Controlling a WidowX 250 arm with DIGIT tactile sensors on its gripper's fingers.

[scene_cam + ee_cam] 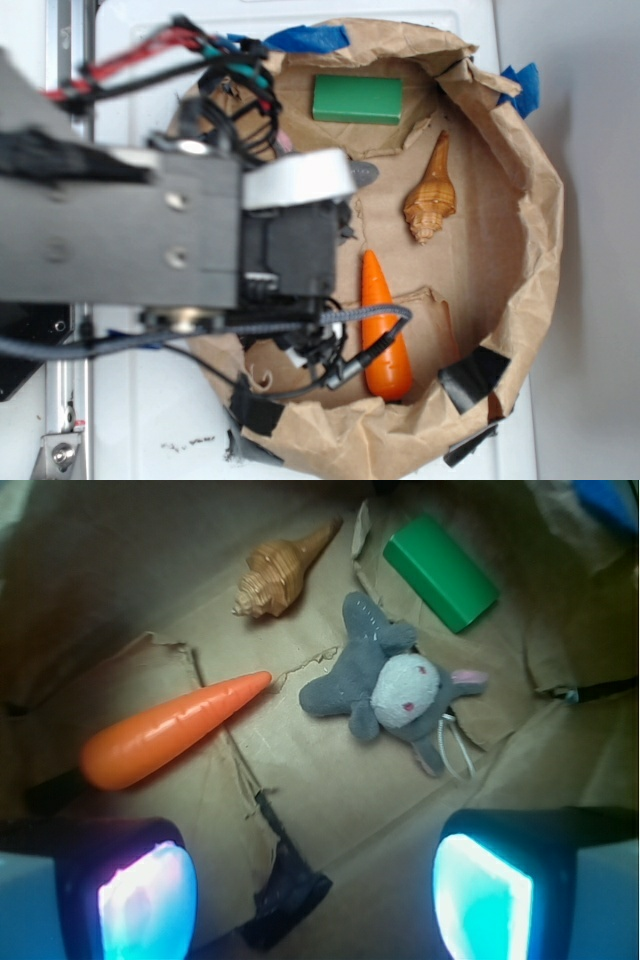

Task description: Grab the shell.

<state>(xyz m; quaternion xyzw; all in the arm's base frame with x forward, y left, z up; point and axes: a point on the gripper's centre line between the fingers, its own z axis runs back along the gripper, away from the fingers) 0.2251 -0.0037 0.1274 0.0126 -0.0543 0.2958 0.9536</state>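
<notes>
One thing matters for the coming move: the shell (278,572) lies up and to the left of the gripper (315,890) in the wrist view, and it is well apart from it. The two fingers (148,895) stand at the bottom corners of that view, spread wide, with nothing between them, so the gripper is released and holds nothing.

The shell rests on the brown paper (330,790) near the top of the wrist view, left of centre. Its long axis runs diagonally: the ridged thick end points to the lower left, and the thin point goes to the upper right, toward the green block (440,572). In the exterior view the shell (432,195) is in the right half of the frame, with its thin point upward, above the carrot (384,330).

The carrot (170,732) lies between the left finger and the shell, and the bunny (385,680) lies just right of the way. The shell touches neither of them. Judging from this, the gripper must travel toward the upper left of the wrist view, passing over the carrot tip, and probably turn so that the fingers close across the thick end and not along the axis.
</notes>
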